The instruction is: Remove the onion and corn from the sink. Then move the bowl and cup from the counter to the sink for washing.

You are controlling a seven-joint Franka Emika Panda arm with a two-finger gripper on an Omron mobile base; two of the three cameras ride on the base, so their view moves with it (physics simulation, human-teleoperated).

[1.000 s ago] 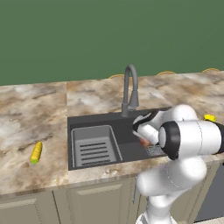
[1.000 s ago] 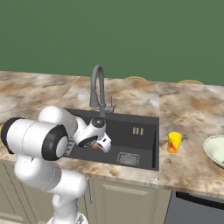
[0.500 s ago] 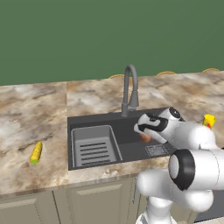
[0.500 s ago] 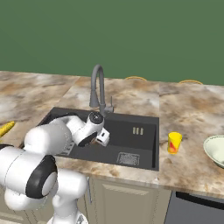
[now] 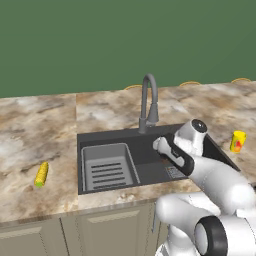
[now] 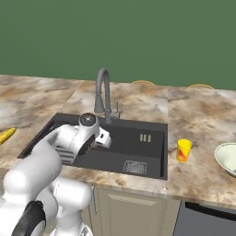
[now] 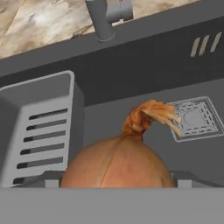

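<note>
You have the gripper (image 7: 117, 181) down inside the sink (image 5: 150, 172), and the onion (image 7: 117, 164) sits between its fingers, which stand wide apart at either side of it; whether they press it you cannot tell. Beyond the fingertips, the drain grate (image 7: 194, 117) lies on open basin floor; the ribbed rack (image 7: 37, 127) rises close beside. The corn (image 5: 41, 174) lies on the counter (image 5: 35, 140), well apart.
</note>
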